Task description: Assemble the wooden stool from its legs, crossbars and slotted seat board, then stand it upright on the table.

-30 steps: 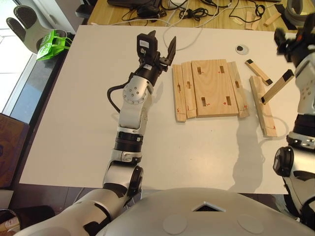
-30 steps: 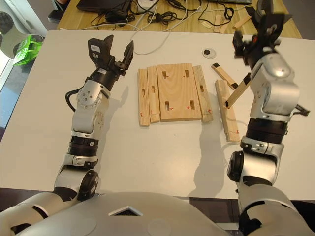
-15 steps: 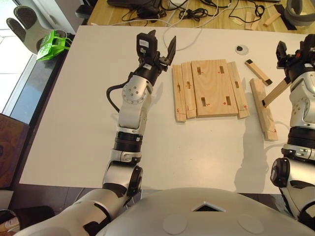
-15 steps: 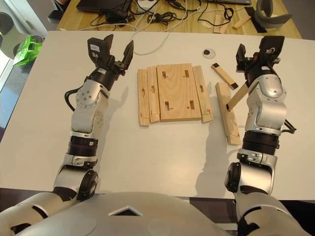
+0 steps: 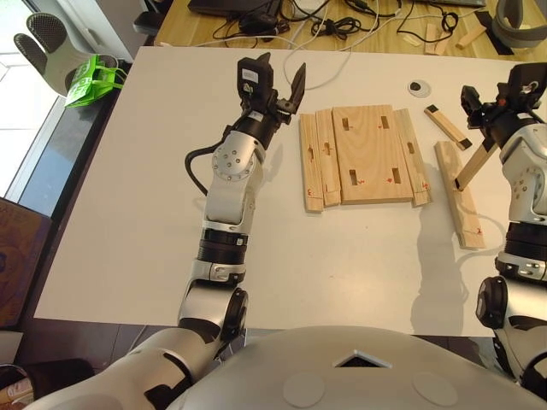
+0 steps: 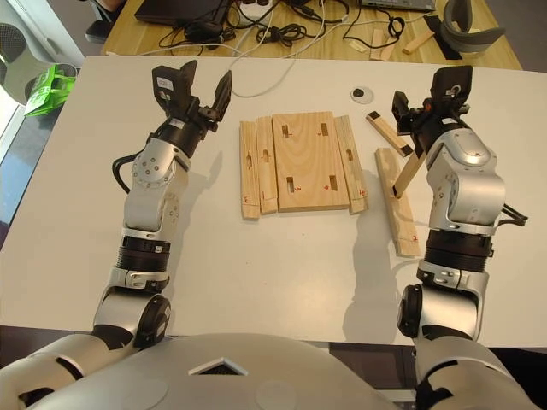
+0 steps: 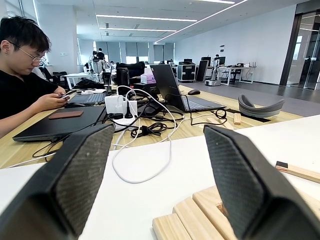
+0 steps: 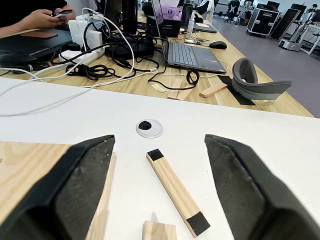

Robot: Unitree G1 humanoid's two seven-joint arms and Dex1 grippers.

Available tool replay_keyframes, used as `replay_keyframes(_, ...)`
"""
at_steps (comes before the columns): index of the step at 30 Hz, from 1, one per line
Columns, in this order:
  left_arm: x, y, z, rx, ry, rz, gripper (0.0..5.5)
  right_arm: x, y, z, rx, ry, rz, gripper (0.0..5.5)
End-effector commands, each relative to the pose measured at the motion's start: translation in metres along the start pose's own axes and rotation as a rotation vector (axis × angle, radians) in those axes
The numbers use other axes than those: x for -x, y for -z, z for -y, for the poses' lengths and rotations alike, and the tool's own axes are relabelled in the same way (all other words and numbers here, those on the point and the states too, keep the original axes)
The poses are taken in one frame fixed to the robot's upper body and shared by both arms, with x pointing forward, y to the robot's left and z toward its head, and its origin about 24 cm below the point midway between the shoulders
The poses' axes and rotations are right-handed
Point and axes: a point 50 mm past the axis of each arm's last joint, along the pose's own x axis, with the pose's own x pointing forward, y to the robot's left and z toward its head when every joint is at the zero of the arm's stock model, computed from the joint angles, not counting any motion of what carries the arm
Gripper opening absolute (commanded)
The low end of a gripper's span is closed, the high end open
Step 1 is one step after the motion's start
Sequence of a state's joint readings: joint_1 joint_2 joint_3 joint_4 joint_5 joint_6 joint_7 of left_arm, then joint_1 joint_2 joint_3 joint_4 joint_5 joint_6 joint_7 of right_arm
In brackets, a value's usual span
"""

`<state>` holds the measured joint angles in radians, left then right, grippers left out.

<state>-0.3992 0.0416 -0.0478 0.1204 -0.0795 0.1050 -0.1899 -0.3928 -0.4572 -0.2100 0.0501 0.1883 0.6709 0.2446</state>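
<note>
Across the white table (image 5: pixel 128 213), the left eye shows me the seat board (image 5: pixel 372 154) lying flat near the far middle. Two legs (image 5: pixel 312 166) lie side by side against its left edge and a third leg (image 5: pixel 414 158) against its right edge. My left gripper (image 5: pixel 275 81) hovers just left of that cluster, jaws spread wide and holding nothing. Off to the right a long leg (image 5: pixel 459 195) lies flat, apart from the board, with a short bar (image 5: pixel 448 126) with black ends just beyond it. A tilted bar (image 5: pixel 475 162) rises at a slant from the long leg toward my right gripper (image 5: pixel 498 94), which sits over its upper end. The right eye gives me the same layout, the tilted bar's lower end resting on the long leg. Through the left wrist camera, both fingers (image 7: pixel 75 185) stand far apart with bare table between them, the ends of the two legs show near one finger, and a laptop (image 7: pixel 170 87) sits on the desk behind. Through the right wrist camera, the fingers (image 8: pixel 245 190) are spread wide too and grip nothing. The short bar lies on the table between them with a round cap (image 8: pixel 149 128) beyond it, and the long leg's far end shows close to the camera, touching neither finger.
</note>
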Motion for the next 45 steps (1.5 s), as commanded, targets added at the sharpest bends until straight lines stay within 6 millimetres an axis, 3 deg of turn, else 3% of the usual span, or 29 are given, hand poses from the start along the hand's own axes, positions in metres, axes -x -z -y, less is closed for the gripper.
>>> replay_keyframes(1, -0.001, -0.001, -0.001, -0.006, 0.001, -0.009, 3.31, 0.001, 0.036, -0.001, -0.050, 0.016, -0.143, 3.33)
replay_keyframes(8, -0.001, 0.001, -0.001, -0.007, 0.001, -0.013, 3.31, 0.003, -0.025, 0.010, 0.005, 0.117, 0.266, 3.33)
replay_keyframes(12, -0.001, 0.002, -0.001, -0.003, -0.003, -0.013, 3.31, 0.004, -0.032, -0.004, 0.073, -0.009, 0.294, 3.33)
replay_keyframes(17, 0.000, 0.003, -0.001, 0.003, -0.012, -0.013, 3.31, 0.014, -0.022, -0.023, 0.064, -0.248, 0.168, 3.33)
replay_keyframes(21, 0.002, 0.004, -0.001, 0.008, -0.019, -0.016, 3.31, 0.029, -0.006, -0.011, 0.105, -0.217, 0.040, 3.33)
replay_keyframes(29, 0.009, 0.008, -0.008, 0.014, -0.073, -0.015, 3.31, 0.089, -0.010, 0.005, 0.416, -0.163, 0.278, 3.33)
replay_keyframes(35, 0.011, 0.008, -0.008, 0.020, -0.087, -0.010, 3.31, 0.129, 0.029, 0.003, 0.307, -0.174, 0.193, 3.33)
replay_keyframes(43, 0.009, 0.007, -0.007, 0.026, -0.081, -0.006, 3.31, 0.131, 0.046, 0.017, 0.215, -0.038, 0.141, 3.33)
replay_keyframes(45, 0.009, 0.007, -0.007, 0.026, -0.081, -0.005, 3.31, 0.127, 0.053, 0.019, 0.186, -0.011, 0.110, 3.62)
